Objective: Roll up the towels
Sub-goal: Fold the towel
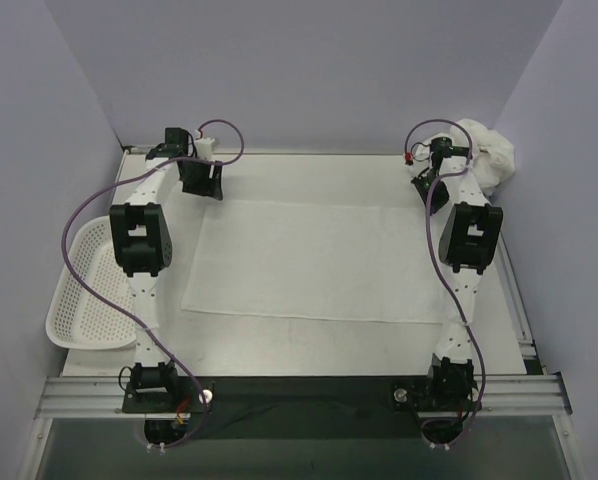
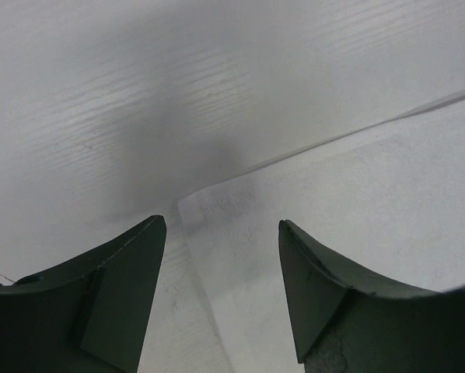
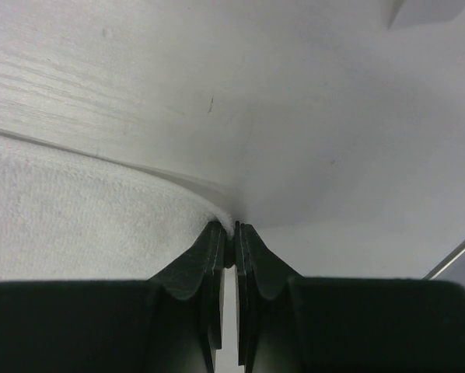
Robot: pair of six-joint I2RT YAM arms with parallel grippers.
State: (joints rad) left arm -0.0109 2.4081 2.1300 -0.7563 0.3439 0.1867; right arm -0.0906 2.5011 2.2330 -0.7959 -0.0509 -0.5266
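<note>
We found the flat towel [image 1: 314,260] covering the middle of the table [image 1: 309,342], with bare strips along its near and far edges where a gripper could pass. The basket [image 1: 79,290] blocked the left edge, close against the wall [image 1: 39,150]. A bunched towel [image 1: 489,155] filled the far right corner, just behind the right gripper [image 1: 426,190], which pinched the flat towel's corner. The left gripper [image 1: 201,180] hung spread beside the far left corner.

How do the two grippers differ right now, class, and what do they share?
The left gripper stands open; the right gripper is shut. The left gripper holds nothing, poised over a corner of the spread towel; the right gripper pinches that towel's edge. Both are at its far corners.
</note>
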